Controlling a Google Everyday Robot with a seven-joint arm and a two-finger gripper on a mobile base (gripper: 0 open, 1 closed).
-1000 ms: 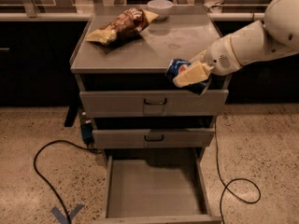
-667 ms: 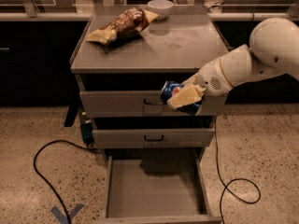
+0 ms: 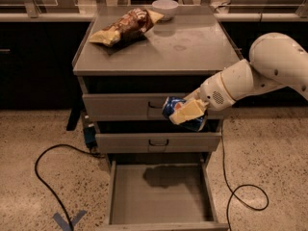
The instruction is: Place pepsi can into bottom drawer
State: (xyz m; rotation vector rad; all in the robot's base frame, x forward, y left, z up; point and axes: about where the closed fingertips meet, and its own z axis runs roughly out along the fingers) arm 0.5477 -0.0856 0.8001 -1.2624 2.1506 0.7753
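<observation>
My gripper (image 3: 185, 113) is shut on the pepsi can (image 3: 172, 108), a blue can held tilted on its side in front of the top and middle drawer fronts. My cream fingers (image 3: 187, 111) wrap over it. The can hangs in the air above the bottom drawer (image 3: 159, 189), which is pulled out open. The drawer floor is bare grey with the arm's shadow on it. My white arm (image 3: 260, 73) reaches in from the right.
A chip bag (image 3: 124, 27) and a white bowl (image 3: 165, 7) lie on the cabinet top (image 3: 192, 44). The two upper drawers (image 3: 120, 107) are closed. A black cable (image 3: 48, 177) loops on the floor at left, another cable (image 3: 245, 196) at right. Blue tape (image 3: 67, 220) marks the floor.
My gripper has carried the can left and down, from beside the cabinet's top right edge to in front of the upper drawers, above the open bottom drawer.
</observation>
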